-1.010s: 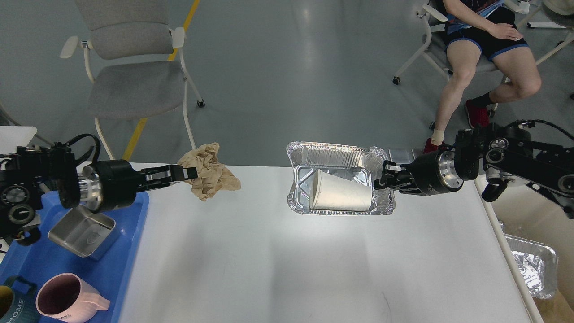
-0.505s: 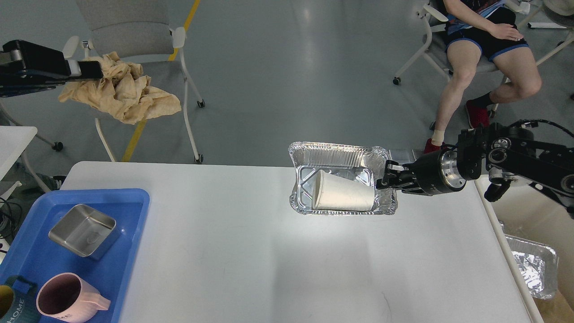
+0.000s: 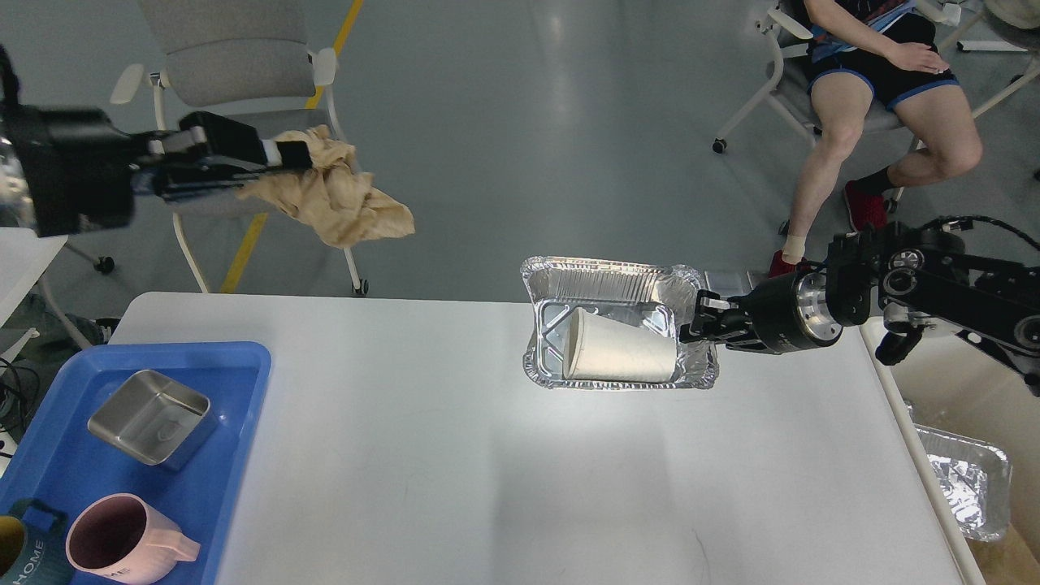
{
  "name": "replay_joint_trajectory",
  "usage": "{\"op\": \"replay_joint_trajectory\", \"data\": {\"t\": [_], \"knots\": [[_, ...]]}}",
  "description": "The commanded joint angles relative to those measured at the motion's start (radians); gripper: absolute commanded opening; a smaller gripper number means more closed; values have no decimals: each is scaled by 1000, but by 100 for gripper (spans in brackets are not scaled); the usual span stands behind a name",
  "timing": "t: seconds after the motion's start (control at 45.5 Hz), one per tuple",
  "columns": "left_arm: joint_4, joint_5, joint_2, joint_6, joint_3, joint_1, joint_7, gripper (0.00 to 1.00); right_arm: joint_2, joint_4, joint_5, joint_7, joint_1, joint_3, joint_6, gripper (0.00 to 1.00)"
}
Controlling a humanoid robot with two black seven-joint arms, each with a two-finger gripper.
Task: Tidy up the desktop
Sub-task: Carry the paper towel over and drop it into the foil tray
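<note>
The white desktop (image 3: 487,455) fills the lower view. My left gripper (image 3: 296,153) is raised above the table's far left edge and is shut on a crumpled brown paper (image 3: 341,203) that hangs from it. My right gripper (image 3: 700,318) is shut on the right rim of a foil tray (image 3: 601,280) at the table's far right part. A white paper cup (image 3: 621,356) lies on its side inside the foil tray.
A blue tray (image 3: 236,439) at the left edge holds a steel box (image 3: 150,416), a pink mug (image 3: 122,538) and a dark mug (image 3: 20,552). Another foil tray (image 3: 967,479) sits in a bin right of the table. A grey chair (image 3: 236,73) and a seated person (image 3: 877,89) are beyond the table.
My left gripper lifted the brown paper off the table to the far left, and has now swung it back to the right and lower. The right gripper and foil tray barely moved.
</note>
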Motion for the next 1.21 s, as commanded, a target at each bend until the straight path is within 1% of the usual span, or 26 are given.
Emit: {"op": "replay_joint_trajectory", "data": {"t": [0.0,0.066,0.22,0.373,0.549,0.571,0.615,0.637,0.681,0.725,0.746,0.79,0.966,1.054,1.12,1.186], "knots": [[72,151,-257,34,72,-8,12,0,-7,2,0,0,-1,1,0,0],[98,224,-354,45,83,-11,14,0,-7,2,0,0,0,1,1,0],[158,332,-531,47,86,-11,15,0,-6,2,0,0,-1,1,1,0],[215,389,-657,47,109,-34,15,1,-6,2,1,0,-1,1,1,0],[309,419,-764,56,129,-40,14,2,-6,6,1,0,-1,4,0,0],[318,422,-781,60,129,-38,15,4,-6,8,1,0,-1,5,0,0],[333,430,-805,74,129,-35,18,16,-6,9,1,0,-1,8,1,0],[339,433,-812,85,129,-32,20,26,-6,8,1,0,-1,8,0,0],[351,439,-821,120,127,-28,20,50,-7,9,0,0,-1,8,0,0],[359,442,-828,161,129,-24,20,71,-9,9,1,0,-1,8,1,0],[359,441,-829,180,129,-21,20,79,-10,9,1,0,-1,8,0,0],[359,436,-825,201,129,-18,18,89,-13,11,1,0,-1,8,0,0],[358,425,-821,206,116,18,14,94,-12,11,1,0,-1,8,0,0],[358,419,-825,205,101,43,1,96,-12,11,0,0,-3,8,0,0],[358,402,-829,203,86,57,0,96,-12,9,0,0,-4,8,1,0],[358,304,-836,205,-11,136,-2,97,-12,8,0,0,-12,8,0,0]]}}
